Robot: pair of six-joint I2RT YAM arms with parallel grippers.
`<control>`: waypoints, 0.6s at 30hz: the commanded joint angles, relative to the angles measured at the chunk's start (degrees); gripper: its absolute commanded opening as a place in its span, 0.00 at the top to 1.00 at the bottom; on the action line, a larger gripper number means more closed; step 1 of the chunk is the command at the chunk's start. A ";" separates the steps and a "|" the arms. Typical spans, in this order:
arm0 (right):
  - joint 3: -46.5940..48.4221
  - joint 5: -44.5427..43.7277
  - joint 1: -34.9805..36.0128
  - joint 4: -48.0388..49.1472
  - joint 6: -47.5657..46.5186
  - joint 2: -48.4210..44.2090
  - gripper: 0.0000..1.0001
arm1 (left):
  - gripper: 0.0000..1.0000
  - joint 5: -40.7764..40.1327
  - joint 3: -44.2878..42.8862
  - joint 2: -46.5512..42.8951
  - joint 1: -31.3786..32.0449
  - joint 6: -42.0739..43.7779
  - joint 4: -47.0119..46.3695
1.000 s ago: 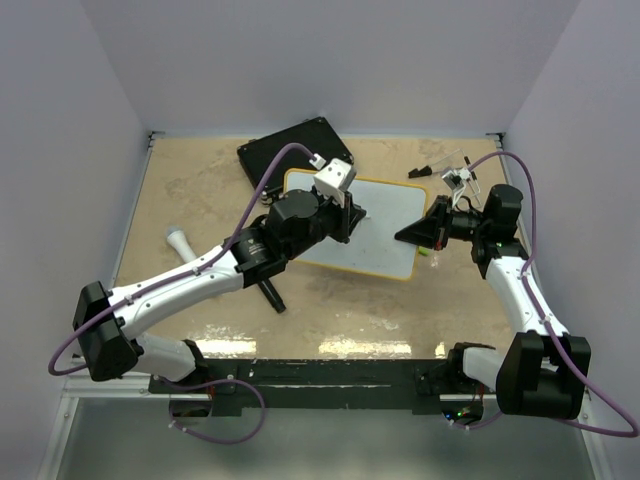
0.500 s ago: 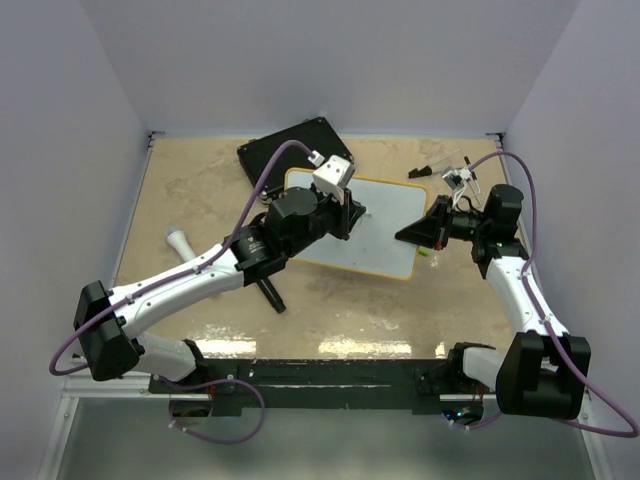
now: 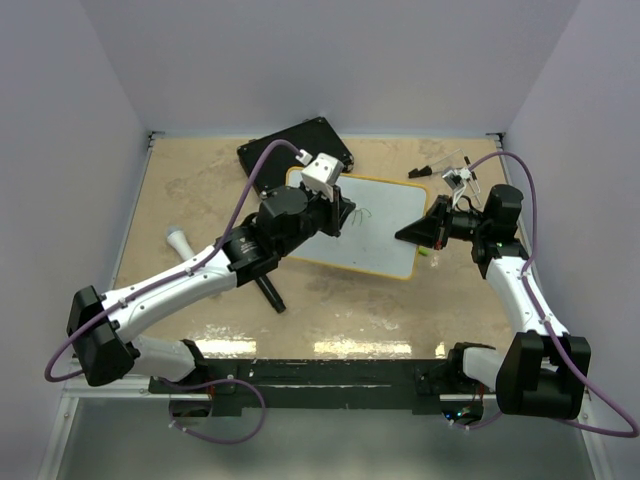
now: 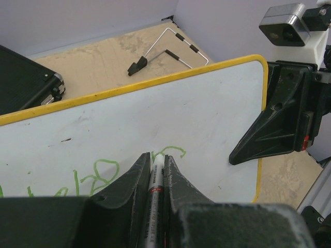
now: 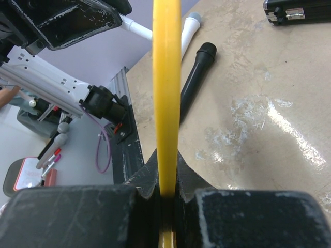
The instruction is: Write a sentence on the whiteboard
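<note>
Well, the desk (image 3: 200, 190) is a sandy, marbled slab, boxed in by plain pale walls (image 3: 330, 60) on three sides. A black case (image 3: 292, 150) lies by the far edge, and the whiteboard (image 3: 385, 235) sits just in front of it, right of the desk's middle. Its long axis runs left to right, with the right end swung a little toward the near edge. I can't tell whether it lies quite flat.

The right gripper (image 3: 405, 233) is clenched on the board's right-hand yellow rim, which stands edge-on between its fingers in the wrist view. The left gripper (image 4: 156, 157) reaches over the board's far left part, clamped on a marker (image 4: 156, 175) whose tip points down onto the white face. A green scribble (image 4: 98, 178) trails off to the left of the tip.
</note>
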State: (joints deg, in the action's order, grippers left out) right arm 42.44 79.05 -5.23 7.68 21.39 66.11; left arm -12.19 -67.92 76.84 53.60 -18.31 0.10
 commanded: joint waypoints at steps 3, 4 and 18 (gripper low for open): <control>2.74 3.57 0.05 2.42 -0.29 -1.33 1.00 | 1.00 1.11 1.56 -1.60 -0.61 -0.15 -1.07; 2.83 3.57 0.05 2.34 -0.38 -1.33 1.00 | 1.00 1.89 1.74 -1.60 -0.52 -0.15 -1.15; 3.00 3.48 0.05 1.81 -0.99 -1.24 1.00 | 1.00 6.74 1.65 0.15 -0.52 -1.21 -2.03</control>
State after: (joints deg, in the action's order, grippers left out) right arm 42.44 79.07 -5.28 7.29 21.30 66.11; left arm -7.27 -66.06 76.53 53.36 -18.52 -0.10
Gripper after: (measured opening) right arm 0.058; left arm 0.166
